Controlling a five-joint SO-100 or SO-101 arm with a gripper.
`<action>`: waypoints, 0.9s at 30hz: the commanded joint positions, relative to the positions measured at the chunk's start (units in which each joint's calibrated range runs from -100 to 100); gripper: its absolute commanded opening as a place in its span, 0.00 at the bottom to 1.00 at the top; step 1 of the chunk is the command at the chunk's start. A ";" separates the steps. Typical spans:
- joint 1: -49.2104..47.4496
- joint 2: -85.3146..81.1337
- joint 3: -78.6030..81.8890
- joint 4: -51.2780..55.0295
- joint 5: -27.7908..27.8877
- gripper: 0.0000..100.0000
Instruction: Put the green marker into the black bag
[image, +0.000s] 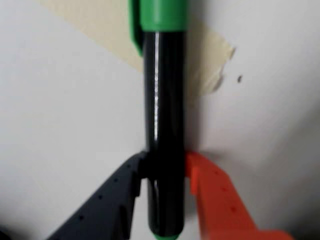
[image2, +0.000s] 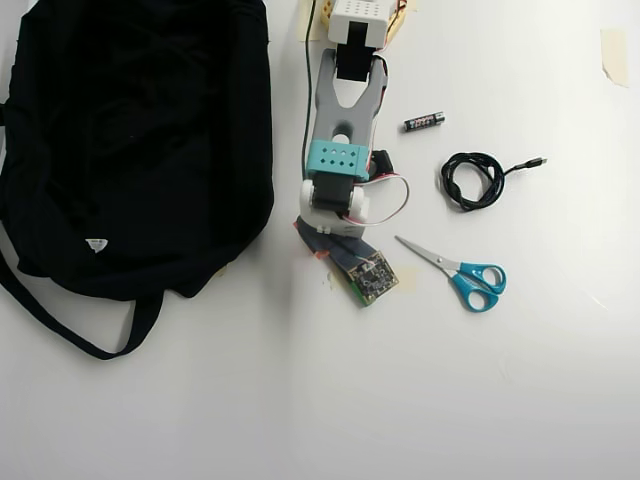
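Done: my hand (image: 165, 172) grips the green marker (image: 164, 125) | Left: carry it to the black bag (image2: 130, 140), beside my arm, drop inside

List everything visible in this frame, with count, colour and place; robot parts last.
Soft black fabric backpack: 1, black, left side of overhead view.
Slim green-capped marker: 1, black barrel, between the hand's fingers in wrist view.
Small battery: 1, black, right of arm.
Coiled cable: 1, black, right.
Scissors: 1, teal handles, lower right.
Masking tape pieces: beige, on white table.
Arm: 1, grey and teal, top centre.
Hand: 1, black and orange fingers, closed on marker.
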 joint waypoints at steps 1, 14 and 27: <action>0.39 -1.56 -1.70 0.39 0.28 0.04; 0.39 -1.64 -3.22 0.73 0.22 0.02; 0.32 -1.64 -7.27 4.26 0.07 0.02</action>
